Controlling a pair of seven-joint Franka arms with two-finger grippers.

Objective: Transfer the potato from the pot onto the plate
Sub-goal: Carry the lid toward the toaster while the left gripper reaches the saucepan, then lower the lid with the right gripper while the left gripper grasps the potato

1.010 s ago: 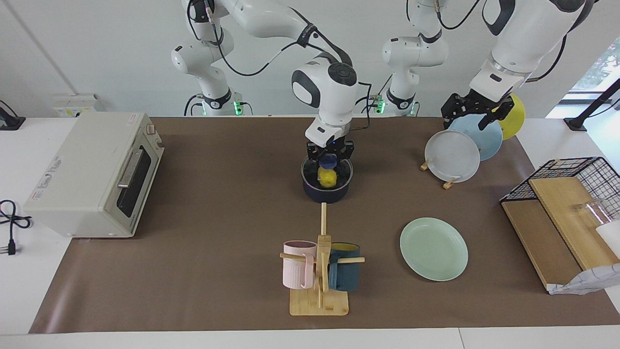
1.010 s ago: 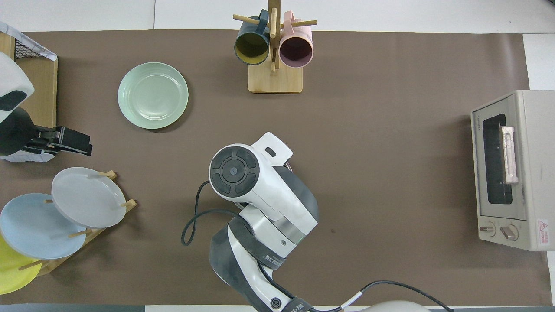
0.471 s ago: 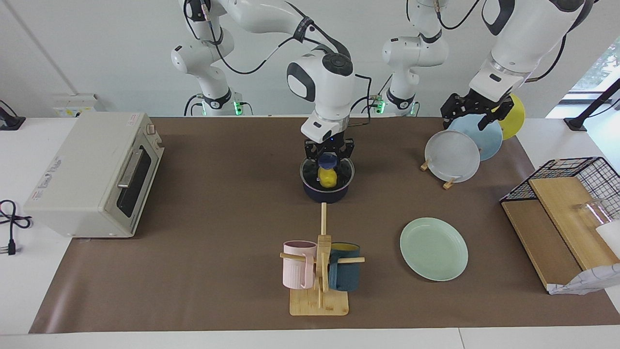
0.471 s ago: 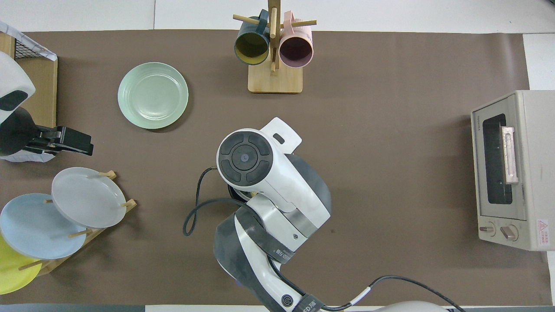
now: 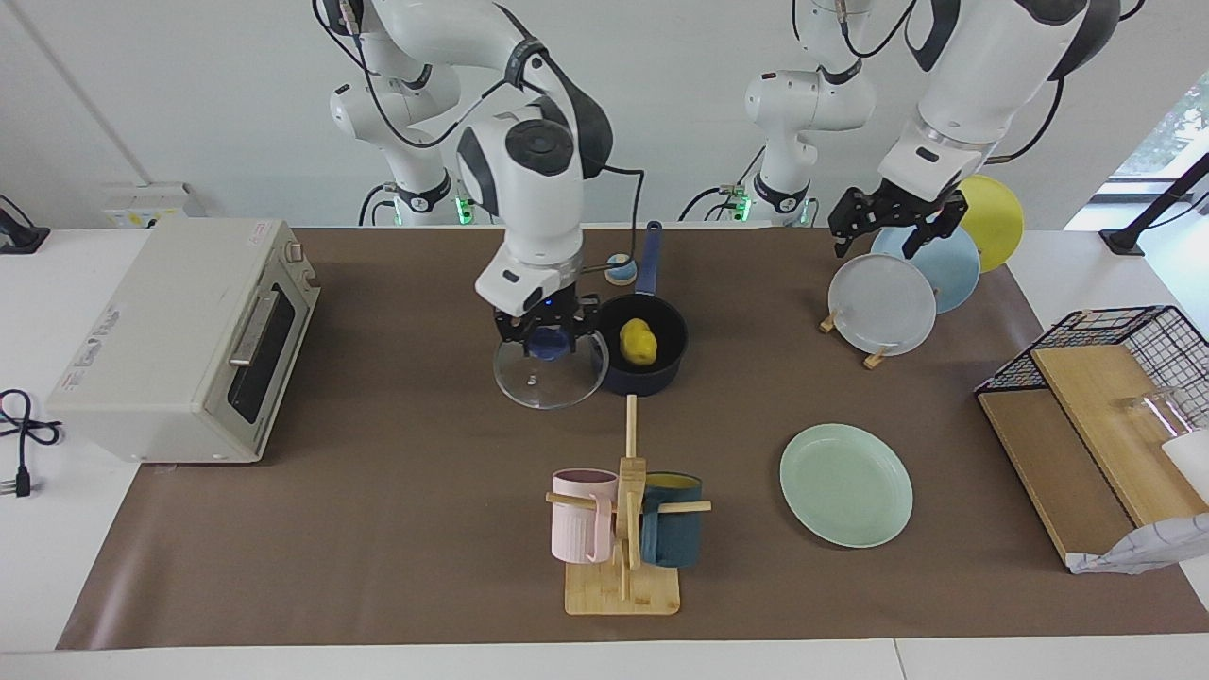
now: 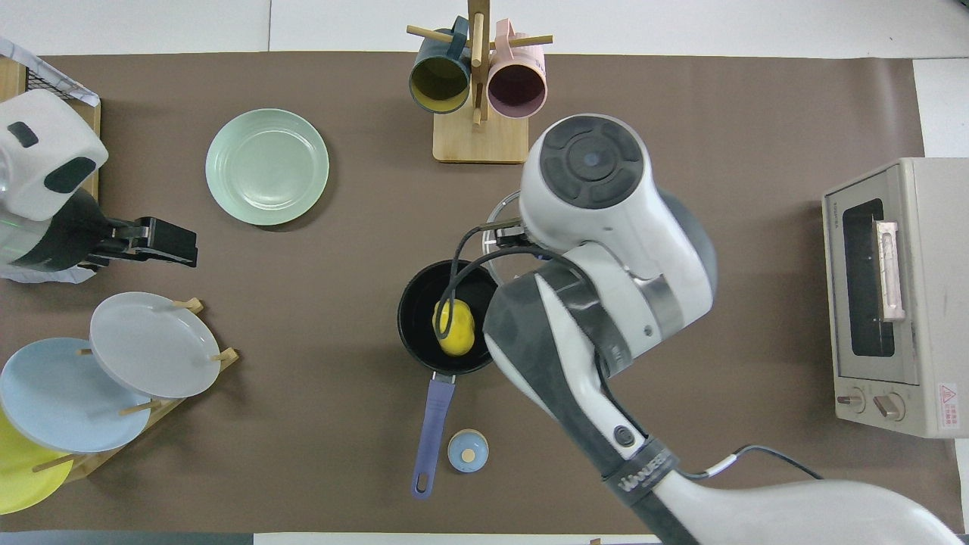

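The yellow potato lies in the open navy pot, also seen from overhead as the potato in the pot with its long blue handle pointing toward the robots. My right gripper is shut on the blue knob of a glass lid, held low over the mat beside the pot, toward the right arm's end. The mint-green plate lies farther from the robots, toward the left arm's end. My left gripper waits over the plate rack.
A mug tree with a pink and a dark blue mug stands farther from the robots than the pot. A rack holds grey, light blue and yellow plates. A toaster oven sits at the right arm's end. A small blue disc lies beside the pot handle.
My right gripper has lifted the glass lid off the pot and carried it toward the right arm's end, uncovering the potato. The left gripper has shifted slightly over the plate rack.
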